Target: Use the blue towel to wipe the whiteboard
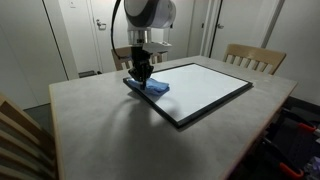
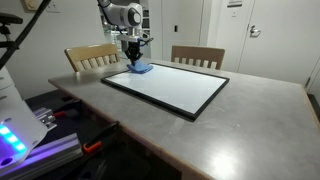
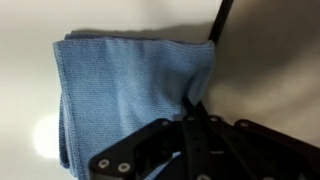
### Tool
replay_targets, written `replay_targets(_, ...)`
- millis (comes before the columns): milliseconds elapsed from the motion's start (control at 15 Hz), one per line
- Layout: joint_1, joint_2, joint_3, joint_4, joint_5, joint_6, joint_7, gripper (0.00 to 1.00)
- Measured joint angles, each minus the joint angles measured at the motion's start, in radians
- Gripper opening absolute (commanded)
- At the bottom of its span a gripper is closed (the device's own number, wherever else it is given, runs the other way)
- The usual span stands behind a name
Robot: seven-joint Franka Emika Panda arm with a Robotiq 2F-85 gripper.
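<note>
Grey tabletop [image 1: 90, 115] takes up most of a room with pale doors at the back, and wooden chairs [image 1: 255, 57] stand along its far side. On the table lies the whiteboard [image 1: 205, 85], flat, with a thin black frame. The arm [image 1: 150, 15] comes down over one corner of the board. Its gripper [image 1: 140, 72] points downward, its jaws closed together on the blue towel [image 1: 150, 88], which rests rumpled on that corner. In the wrist view the dark fingers [image 3: 196, 112] pinch the cloth's edge.
</note>
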Motion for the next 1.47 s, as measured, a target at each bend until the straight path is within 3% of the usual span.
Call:
replay_targets(533, 0.059, 0.021, 0.015, 0.077, -0.001, -0.015, 0.039, 0.01)
replay_targets(1000, 0.152, -0.046, 0.021, 0.080, -0.008, -0.014, 0.092, 0.01)
replay_targets(1200, 0.183, -0.103, 0.024, 0.028, -0.024, -0.006, 0.109, 0.01)
replay_targets(1467, 0.208, -0.220, 0.033, -0.167, -0.026, 0.095, 0.191, 0.01)
